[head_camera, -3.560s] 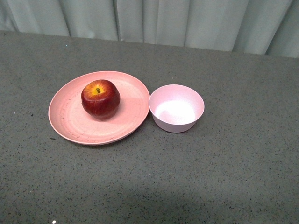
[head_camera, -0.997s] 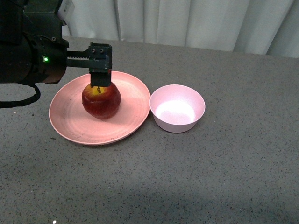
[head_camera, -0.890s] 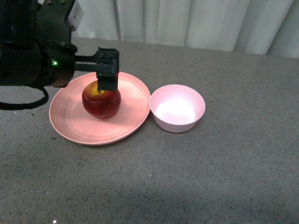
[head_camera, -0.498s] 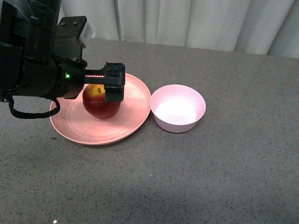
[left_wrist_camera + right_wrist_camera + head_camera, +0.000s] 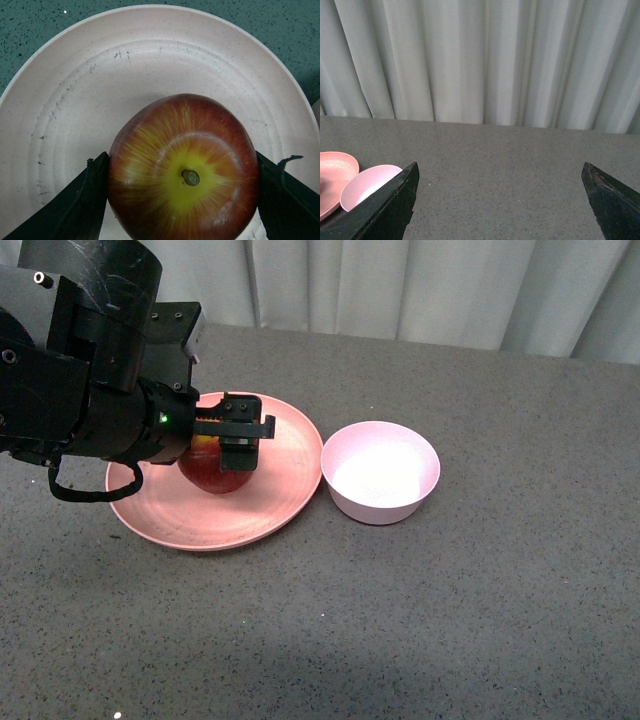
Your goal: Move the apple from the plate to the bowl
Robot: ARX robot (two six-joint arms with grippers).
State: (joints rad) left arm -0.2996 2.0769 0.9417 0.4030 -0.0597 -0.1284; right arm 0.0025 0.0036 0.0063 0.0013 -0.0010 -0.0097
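Observation:
The dark red apple (image 5: 214,470) sits on the salmon-pink plate (image 5: 280,502), mostly hidden behind my left gripper (image 5: 222,448). In the left wrist view the apple (image 5: 183,170) shows its yellow patch and stem, and both black fingers (image 5: 80,205) press its two sides; the plate (image 5: 150,60) lies under it. The left gripper (image 5: 183,175) is shut on the apple. The pale pink bowl (image 5: 380,472) stands empty just right of the plate, touching or nearly touching its rim. My right gripper (image 5: 500,200) is open and empty, off to the right, with the bowl (image 5: 367,184) and plate (image 5: 335,170) at its view's edge.
Everything stands on a grey speckled table (image 5: 450,620). A pale pleated curtain (image 5: 400,285) hangs along the far edge. The bulky black left arm (image 5: 90,390) covers the plate's left rear part.
The left arm came down over the plate from the left. Its fingers lowered from above the apple's stem to either side of the apple and closed on it. Apple, plate and bowl stay in place.

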